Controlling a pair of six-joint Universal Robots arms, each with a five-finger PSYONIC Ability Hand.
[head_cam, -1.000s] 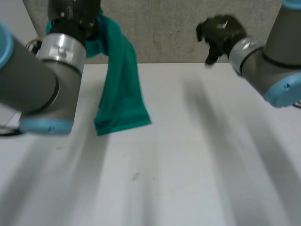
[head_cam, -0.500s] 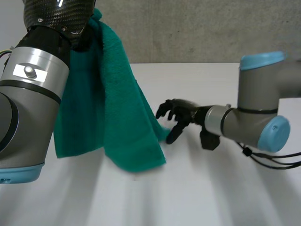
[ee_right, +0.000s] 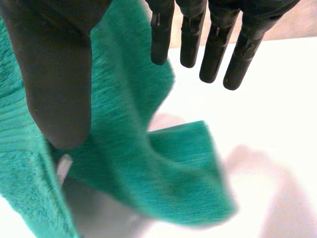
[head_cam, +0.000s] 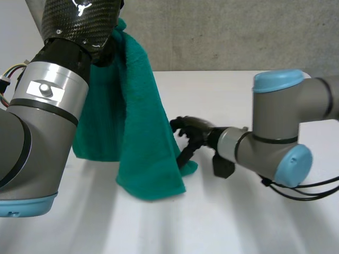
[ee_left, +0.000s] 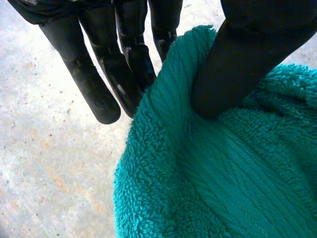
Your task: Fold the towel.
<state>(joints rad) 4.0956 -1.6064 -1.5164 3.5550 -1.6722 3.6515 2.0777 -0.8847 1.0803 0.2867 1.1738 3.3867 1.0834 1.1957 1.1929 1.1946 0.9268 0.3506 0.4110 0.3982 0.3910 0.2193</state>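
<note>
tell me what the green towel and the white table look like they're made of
Towel: terry cloth, likely cotton; the left wrist view shows fuzzy loops and ribbed rows, matte, and it hangs in soft folds. Table: a hard, smooth white top with a dull finish, possibly laminate or painted board; the look leaves that open.
</note>
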